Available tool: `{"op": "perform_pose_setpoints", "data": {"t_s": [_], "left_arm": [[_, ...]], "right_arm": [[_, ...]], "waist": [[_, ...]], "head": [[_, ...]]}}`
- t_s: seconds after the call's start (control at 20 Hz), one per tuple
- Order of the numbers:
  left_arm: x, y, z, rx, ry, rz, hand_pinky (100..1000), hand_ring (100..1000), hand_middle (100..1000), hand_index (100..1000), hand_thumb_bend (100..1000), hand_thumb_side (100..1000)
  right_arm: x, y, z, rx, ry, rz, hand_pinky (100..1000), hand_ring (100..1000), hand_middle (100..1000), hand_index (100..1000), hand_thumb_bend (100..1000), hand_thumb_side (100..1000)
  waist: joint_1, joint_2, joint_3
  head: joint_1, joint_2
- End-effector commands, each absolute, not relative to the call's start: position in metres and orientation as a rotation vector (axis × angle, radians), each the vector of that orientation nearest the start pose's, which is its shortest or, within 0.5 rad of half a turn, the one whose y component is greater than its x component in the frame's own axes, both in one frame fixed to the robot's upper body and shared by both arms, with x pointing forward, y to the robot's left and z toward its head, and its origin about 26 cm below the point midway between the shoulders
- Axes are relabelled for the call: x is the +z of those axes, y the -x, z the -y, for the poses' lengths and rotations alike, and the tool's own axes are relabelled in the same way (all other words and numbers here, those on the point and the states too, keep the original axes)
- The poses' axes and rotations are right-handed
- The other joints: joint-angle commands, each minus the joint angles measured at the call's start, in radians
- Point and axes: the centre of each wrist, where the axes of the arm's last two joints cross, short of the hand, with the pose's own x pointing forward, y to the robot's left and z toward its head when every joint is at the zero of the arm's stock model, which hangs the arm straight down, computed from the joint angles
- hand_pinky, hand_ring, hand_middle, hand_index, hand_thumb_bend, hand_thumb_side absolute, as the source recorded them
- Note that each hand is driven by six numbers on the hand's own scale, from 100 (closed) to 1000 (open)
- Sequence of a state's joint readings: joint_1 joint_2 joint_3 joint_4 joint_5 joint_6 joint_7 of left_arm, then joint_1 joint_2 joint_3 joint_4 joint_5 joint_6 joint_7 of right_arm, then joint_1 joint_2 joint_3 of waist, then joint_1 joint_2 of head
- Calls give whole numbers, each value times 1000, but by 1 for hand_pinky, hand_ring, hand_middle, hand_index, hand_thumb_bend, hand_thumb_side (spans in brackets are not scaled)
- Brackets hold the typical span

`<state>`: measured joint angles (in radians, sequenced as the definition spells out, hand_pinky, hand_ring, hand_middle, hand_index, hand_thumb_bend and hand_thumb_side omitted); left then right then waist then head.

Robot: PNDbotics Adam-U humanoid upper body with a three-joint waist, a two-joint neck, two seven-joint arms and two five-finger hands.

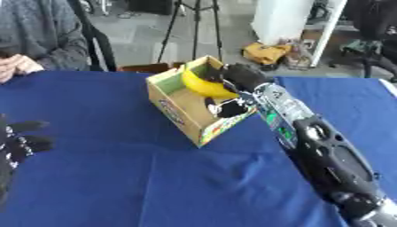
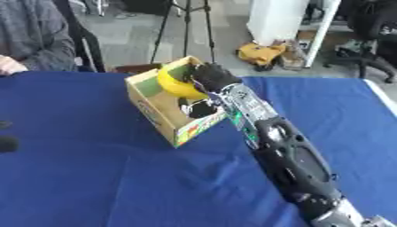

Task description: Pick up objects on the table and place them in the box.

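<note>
Right hand (image 1: 242, 76), fingers curled around a yellow banana (image 1: 203, 86), holds it inside the cardboard box (image 1: 180, 113) at centre; release remains; left hand (image 1: 17, 142) hovers open near left.

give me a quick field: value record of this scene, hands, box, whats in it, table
right hand: right hand reaches over the right side of the box, fingers curled on the yellow object
yellow object: yellow object, curved, inside the box's top opening
box: cardboard box, open-topped, tilted, standing on the cloth
left hand: left hand at the view's left edge, fingers spread, holding nothing
table: blue cloth; no other loose objects seen on it
</note>
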<state>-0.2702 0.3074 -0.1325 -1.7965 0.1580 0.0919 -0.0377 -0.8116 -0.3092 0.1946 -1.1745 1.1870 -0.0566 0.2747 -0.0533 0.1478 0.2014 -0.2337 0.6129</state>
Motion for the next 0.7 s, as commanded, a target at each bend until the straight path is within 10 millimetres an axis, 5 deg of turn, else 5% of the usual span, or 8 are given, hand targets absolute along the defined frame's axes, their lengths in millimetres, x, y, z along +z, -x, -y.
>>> {"op": "perform_pose_setpoints", "data": {"t_s": [0.05, 0.45, 0.55, 0.7], "left_arm": [[145, -321, -236, -399, 120, 1950, 706, 641, 711, 694, 283, 1000], [147, -321, -234, -405, 131, 1953, 707, 640, 710, 694, 283, 1000], [146, -321, -234, -404, 130, 1952, 707, 639, 710, 694, 282, 1000], [146, -321, -234, -403, 129, 1952, 708, 639, 710, 694, 282, 1000]], "right_arm": [[174, -460, 210, 1488, 1161, 1472, 552, 416, 429, 591, 100, 501], [138, -471, 211, 1443, 1143, 1480, 568, 470, 496, 680, 100, 595], [131, -472, 213, 1444, 1134, 1471, 584, 520, 556, 725, 100, 654], [123, -472, 214, 1480, 1087, 1432, 677, 717, 798, 868, 100, 799]], "waist": [[3, -10, 9], [11, -2, 24], [12, -1, 23], [14, -1, 20]], "head": [[-23, -14], [-46, -14], [-46, -13], [-45, -13]]}}
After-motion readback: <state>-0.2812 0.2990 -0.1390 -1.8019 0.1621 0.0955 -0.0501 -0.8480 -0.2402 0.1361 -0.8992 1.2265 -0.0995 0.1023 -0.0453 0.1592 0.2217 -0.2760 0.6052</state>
